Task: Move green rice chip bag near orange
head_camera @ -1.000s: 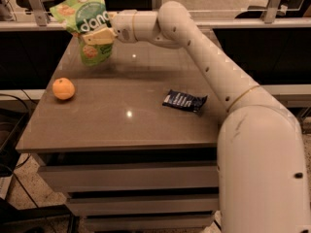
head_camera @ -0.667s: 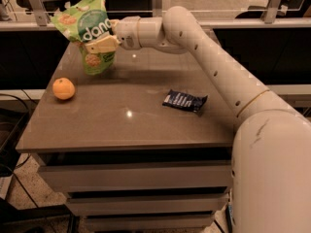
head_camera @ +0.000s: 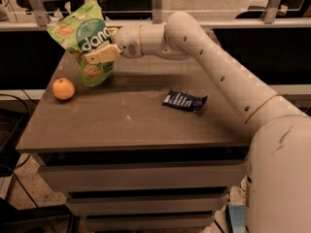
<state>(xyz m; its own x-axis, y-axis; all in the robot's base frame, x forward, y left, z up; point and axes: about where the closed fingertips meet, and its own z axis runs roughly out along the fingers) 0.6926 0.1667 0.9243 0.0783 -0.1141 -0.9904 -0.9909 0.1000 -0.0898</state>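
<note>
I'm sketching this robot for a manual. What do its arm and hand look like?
The arm is a thick, smooth off-white tube in rounded segments, with thin gold rings at joints, small dark dots and scuffs near the shoulder. No cables show. The hand, at the green rice chip bag over the table's far left, has cream fingers.

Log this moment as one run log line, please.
gripper: shut on green rice chip bag, above table back-left | bag: tilted, beside orange, apart | blue wrapper: flat, mid-table
</note>
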